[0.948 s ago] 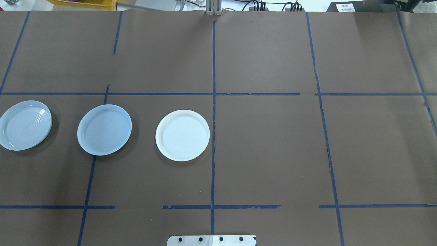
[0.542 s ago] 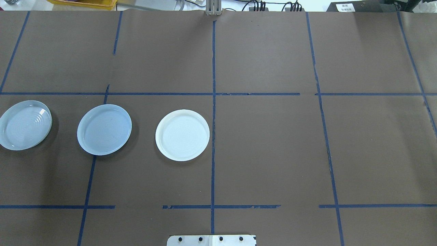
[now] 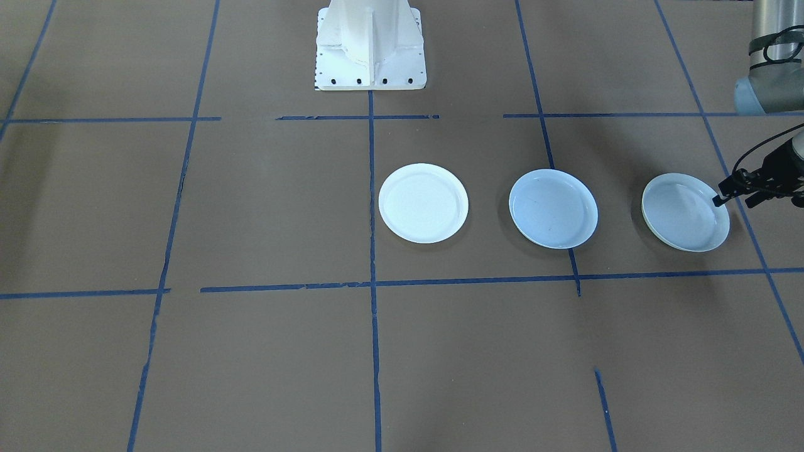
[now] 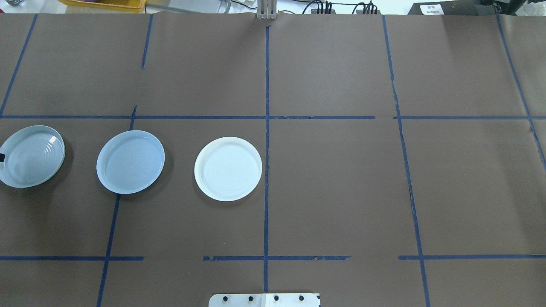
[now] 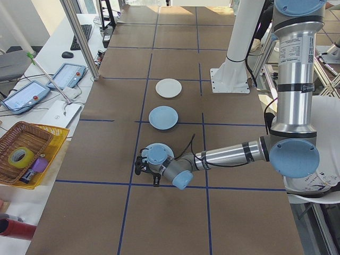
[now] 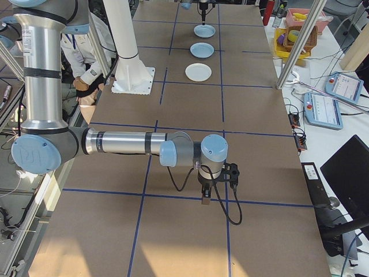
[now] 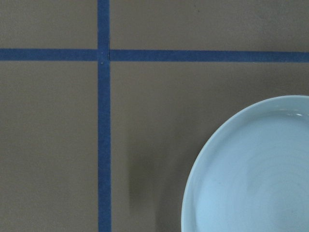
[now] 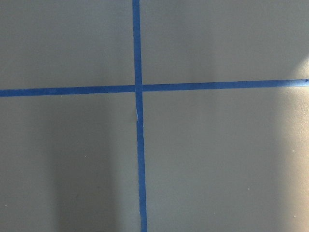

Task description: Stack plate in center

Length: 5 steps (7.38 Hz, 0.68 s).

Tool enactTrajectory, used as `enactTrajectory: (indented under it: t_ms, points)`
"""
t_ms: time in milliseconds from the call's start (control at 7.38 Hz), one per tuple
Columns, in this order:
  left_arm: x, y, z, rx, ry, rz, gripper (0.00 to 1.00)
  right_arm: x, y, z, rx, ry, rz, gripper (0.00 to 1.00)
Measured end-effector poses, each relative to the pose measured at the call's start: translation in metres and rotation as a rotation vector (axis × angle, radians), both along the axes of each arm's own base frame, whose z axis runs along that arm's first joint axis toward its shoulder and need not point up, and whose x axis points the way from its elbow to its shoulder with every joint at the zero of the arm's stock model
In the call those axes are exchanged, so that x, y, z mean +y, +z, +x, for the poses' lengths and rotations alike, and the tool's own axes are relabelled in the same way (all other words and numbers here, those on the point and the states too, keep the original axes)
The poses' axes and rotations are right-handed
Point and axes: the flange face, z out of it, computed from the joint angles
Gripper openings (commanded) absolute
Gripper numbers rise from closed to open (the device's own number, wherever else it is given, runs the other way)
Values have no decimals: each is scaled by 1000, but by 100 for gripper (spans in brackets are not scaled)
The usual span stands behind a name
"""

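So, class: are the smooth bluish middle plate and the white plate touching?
Apart. The overhead view shows bare brown table between the middle plate and the white plate.

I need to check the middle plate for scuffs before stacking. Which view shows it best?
The exterior front-facing view: the glossy middle plate lies unobstructed, and no marks show inside. Overhead shows it whole too. Exterior left and right show it small. Neither wrist view shows it.
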Motion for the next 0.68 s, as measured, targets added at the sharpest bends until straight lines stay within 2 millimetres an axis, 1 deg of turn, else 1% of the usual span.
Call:
enactTrajectory:
  t_ms: [135,677]
  points:
    - [1,1,1,2,-2,-8,23,0,0,0,0,0,0,100]
    - [2,2,2,6,-7,-26,24,0,0,0,0,-1,1,100]
